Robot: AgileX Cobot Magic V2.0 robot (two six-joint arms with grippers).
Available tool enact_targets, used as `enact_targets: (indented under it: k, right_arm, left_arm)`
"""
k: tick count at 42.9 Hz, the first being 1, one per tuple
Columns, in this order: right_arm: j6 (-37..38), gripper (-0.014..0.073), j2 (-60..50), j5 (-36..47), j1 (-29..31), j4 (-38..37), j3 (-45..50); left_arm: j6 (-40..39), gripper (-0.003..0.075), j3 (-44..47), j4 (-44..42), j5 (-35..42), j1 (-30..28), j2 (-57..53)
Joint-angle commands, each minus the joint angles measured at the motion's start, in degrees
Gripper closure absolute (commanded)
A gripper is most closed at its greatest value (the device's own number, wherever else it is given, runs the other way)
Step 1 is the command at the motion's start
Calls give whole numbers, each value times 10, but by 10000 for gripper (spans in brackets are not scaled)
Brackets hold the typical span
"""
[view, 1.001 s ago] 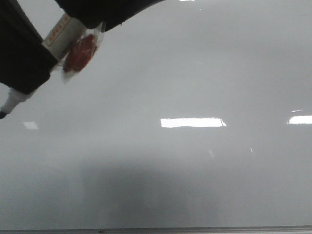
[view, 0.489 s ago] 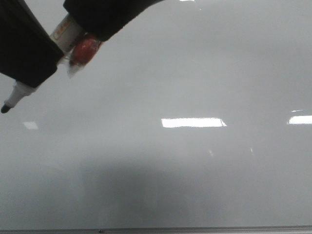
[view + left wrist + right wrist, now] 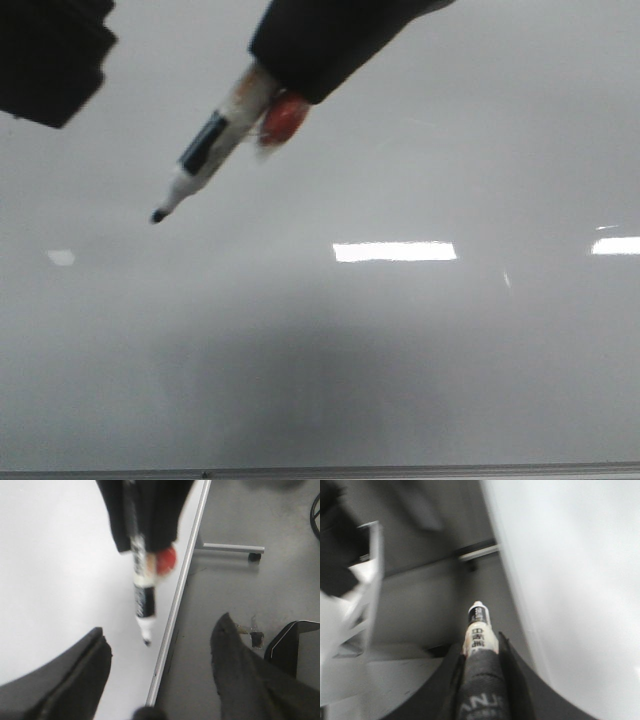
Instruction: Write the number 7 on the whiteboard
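Right jaws: closed on a marker (image 3: 215, 150), gripping the upper part of its barrel. In the right wrist view the marker (image 3: 479, 630) sits squeezed between the two dark fingers (image 3: 507, 660), with its printed label showing beyond them. A small round red item (image 3: 285, 118) sits against the barrel just where it leaves the jaws; what it is cannot be determined.

Marker attitude: tilted, with the black tip (image 3: 158, 215) pointing down and to the left in the front view. The tip lies over the left half of the whiteboard (image 3: 420, 380). It does not touch the board.

Left jaws: spread wide and holding nothing. The left wrist view shows my two fingers (image 3: 75, 675) well apart, and the marker (image 3: 142, 587) hangs beyond them without touching either. In the front view the left jaws sit at the upper left corner, apart from the marker.

Whiteboard: glossy pale grey, filling nearly the whole front view, with a bright rectangular reflection (image 3: 394, 251) right of centre. Its thin metal edge strip (image 3: 400, 468) runs along the near border. In the left wrist view the marker tip (image 3: 146, 641) is just beside that edge strip (image 3: 182, 575), on the board side, with grey floor (image 3: 240, 590) beyond it
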State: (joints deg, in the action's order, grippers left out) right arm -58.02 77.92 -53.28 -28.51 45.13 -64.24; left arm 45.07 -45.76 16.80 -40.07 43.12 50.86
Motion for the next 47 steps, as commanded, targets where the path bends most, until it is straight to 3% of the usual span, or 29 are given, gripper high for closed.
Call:
enact_targets:
  k: [1,5,13,21,28,38,47]
  right_arm:
    - [3,653,-53,72,41,33,25]
    - [2,653,-93,155,68,69,84]
    - [2,653,-143,297,68,139,168]
    - [2,653,-121,295,67,161,152]
    - [1,653,-26,261,65,186,64]
    - [-19,653,126,240,14,200,-86]
    - [-19,653,180,266,2,219,-130]
  left_arm:
    - [-8,447,29,11,44,3,-71]
    - [-13,547,82,21,73,3,-167]
    - [-97,736,161,21,84,3,-329]
    - [-114,741,184,21,85,3,-420]
    - [-114,741,184,21,92,3,-428]
    - [-114,741,184,21,92,3,-428]
    - [-114,741,184,21,90,3,-428]
